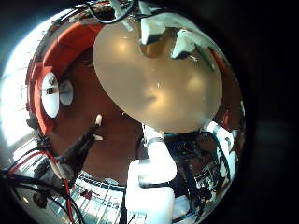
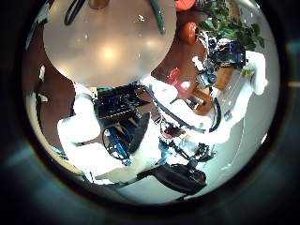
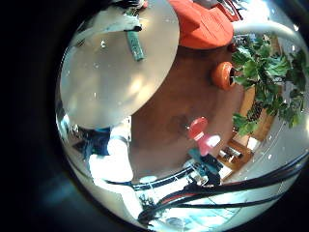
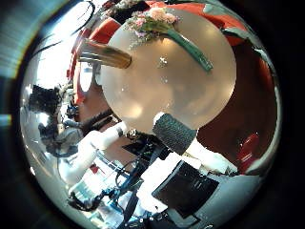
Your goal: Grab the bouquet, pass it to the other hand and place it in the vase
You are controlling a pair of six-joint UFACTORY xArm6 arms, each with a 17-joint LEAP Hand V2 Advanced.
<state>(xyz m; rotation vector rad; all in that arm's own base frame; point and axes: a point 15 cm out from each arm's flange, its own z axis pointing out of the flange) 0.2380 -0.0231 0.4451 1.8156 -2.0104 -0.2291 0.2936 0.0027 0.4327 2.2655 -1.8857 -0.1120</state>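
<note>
Bouquet (image 4: 170, 31) lies flat on counter (image 4: 167, 91), judged light and crushable at blooms: grasp stem; both hands' finger state indeterminable.

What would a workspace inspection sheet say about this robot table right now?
Surface: round table, mostly bare.
Job's things: bouquet lies flat on the table near its edge; vase is on the table beside it, holding no flowers.
Clutter: nothing seen.
Hands: left hand and right hand are both above the table; neither holds the bouquet.
Cables: nothing seen on the table.
Surroundings: potted plant on the floor beyond the table.
</note>
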